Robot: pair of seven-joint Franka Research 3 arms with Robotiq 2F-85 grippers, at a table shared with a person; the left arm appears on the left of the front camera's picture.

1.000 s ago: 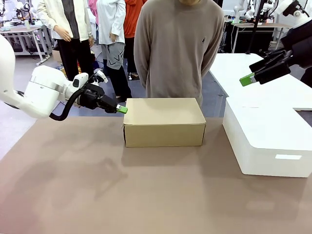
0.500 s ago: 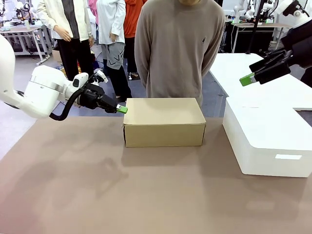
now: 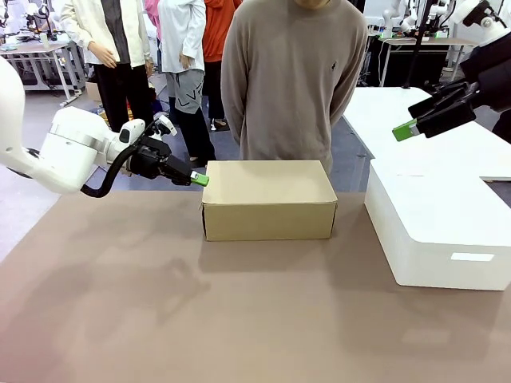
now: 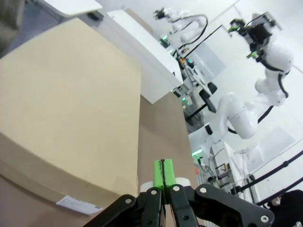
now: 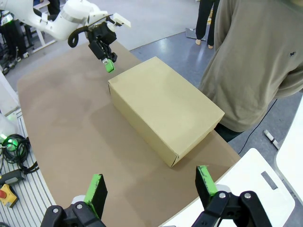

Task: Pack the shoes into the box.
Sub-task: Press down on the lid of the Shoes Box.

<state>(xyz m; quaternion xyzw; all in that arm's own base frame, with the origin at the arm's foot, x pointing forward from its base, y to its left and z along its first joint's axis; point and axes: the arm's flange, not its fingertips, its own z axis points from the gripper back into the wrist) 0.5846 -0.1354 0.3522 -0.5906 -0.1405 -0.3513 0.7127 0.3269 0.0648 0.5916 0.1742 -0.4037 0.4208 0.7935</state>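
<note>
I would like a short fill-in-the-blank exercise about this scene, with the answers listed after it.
1. The lid of the brown cardboard box is ____.
2. The left gripper, at the box's top corner, has its green pads pressed ____.
3. The right gripper, raised above the big white block, is ____.
4. Behind the box stands a person in a ____ sweater.

Answers: closed; together; open; grey-brown

A: What do the arms look like?
B: The left arm [image 3: 68, 148] is smooth white casing with a black cable looped beneath; its black gripper [image 3: 200, 179] ends in green pads [image 4: 163, 174].
A: And the right?
B: The right gripper [image 3: 405, 130] is black linkage, round pivots, green pads [image 5: 98, 188].
A: The person [image 3: 291, 76]?
B: Wears a taupe sweater with a small dark chest mark.
</note>
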